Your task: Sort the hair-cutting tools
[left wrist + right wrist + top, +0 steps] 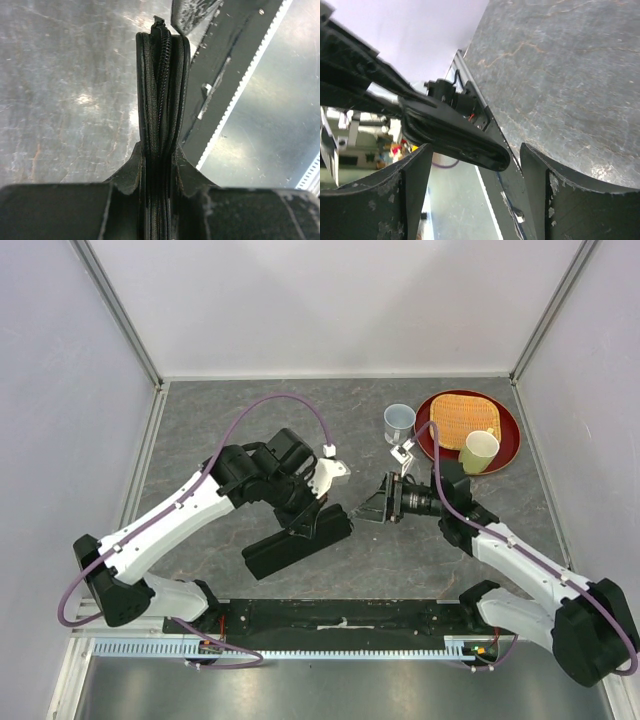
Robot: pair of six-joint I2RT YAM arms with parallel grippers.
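Black zippered rectangular case (295, 543) sits slanted toward the table's (200, 430) 6 o'clock edge, its long axis running from 8 to 2 o'clock. The left wrist view shows it edge-up, zipper uppermost, clenched in the left hand (160, 172). The top view shows that grip at the end of the bent left arm. The right arm reaches in from 4 o'clock. Its right hand (475, 150) is spread wide, fingers flanking the case's rounded end; contact cannot be told. Neither combs nor scissors show in any view.
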